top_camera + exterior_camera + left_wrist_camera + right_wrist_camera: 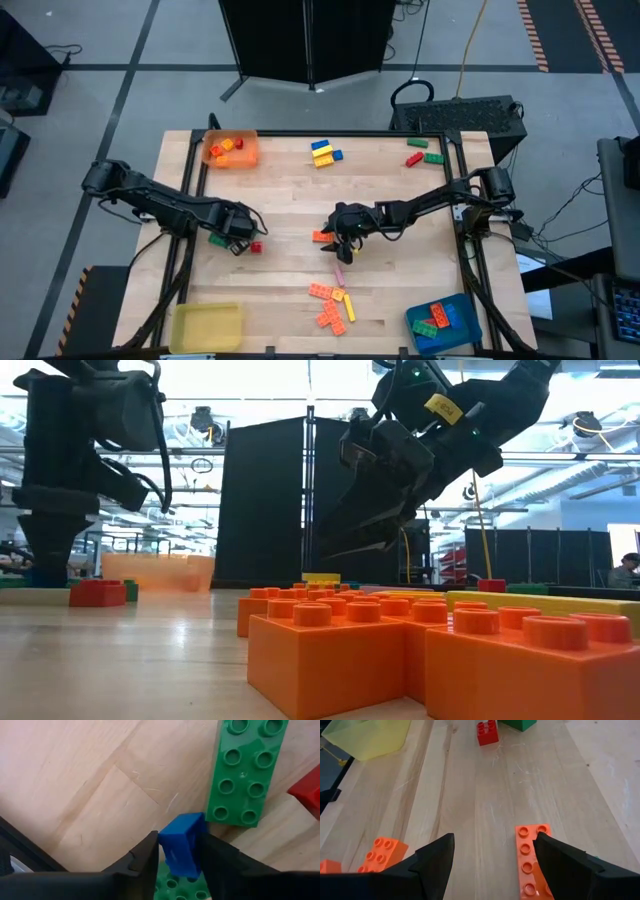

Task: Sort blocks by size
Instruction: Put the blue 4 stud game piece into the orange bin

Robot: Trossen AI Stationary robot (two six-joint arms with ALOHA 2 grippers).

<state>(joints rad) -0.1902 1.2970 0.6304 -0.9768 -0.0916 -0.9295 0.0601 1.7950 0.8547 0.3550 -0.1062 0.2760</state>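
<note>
Currently a small blue studded plastic brick (182,845) is pinched between the left gripper (179,851) fingers above a long green studded brick (246,770); it should be lifted straight, kept square. The right gripper (492,855) fingers are spread over the wooden bench (470,795).

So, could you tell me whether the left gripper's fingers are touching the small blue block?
Touching. The left wrist view shows the left gripper with both dark fingers pressed against opposite sides of the small blue block, no gap showing.

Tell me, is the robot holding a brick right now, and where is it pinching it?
Yes. The left gripper pinches a small blue brick by its two opposite sides, above the green bricks. The right gripper is open and holds nothing.
</note>
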